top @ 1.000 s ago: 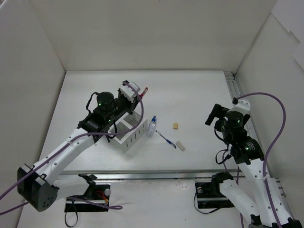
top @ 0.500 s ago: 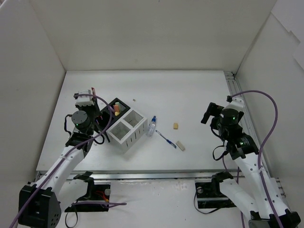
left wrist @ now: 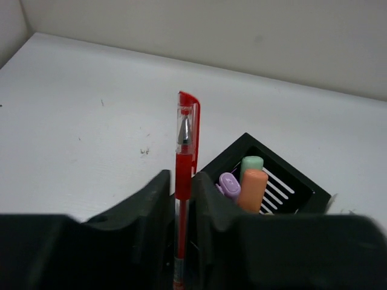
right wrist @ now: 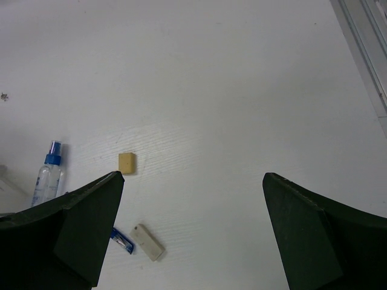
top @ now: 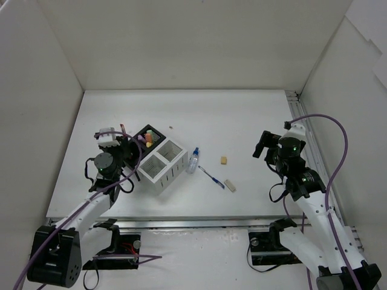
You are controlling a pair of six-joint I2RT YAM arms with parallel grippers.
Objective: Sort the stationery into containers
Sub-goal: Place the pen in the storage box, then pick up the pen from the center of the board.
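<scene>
While the left gripper [left wrist: 181,181] is letting go of a thin red plastic pen [left wrist: 184,151], the pen's capped end projects past the fingertips. Just beyond stands the small black compartmented box [left wrist: 305,194], holding pastel highlighters [left wrist: 253,188] in green, orange and purple. A white slatted two-compartment box [top: 162,166] sits just beside it. The right gripper [right wrist: 193,176] hangs empty, jaws wide apart, over the white table [top: 242,115]. Loose below it are a square beige eraser [right wrist: 126,162], a longer pale eraser [right wrist: 148,241], a thin blue pen [top: 211,177] and a clear blue-capped bottle [right wrist: 47,175].

White table [top: 242,115] within plain white walls [top: 193,42], perhaps aluminium rail [top: 294,107] along its right edge, even light.
</scene>
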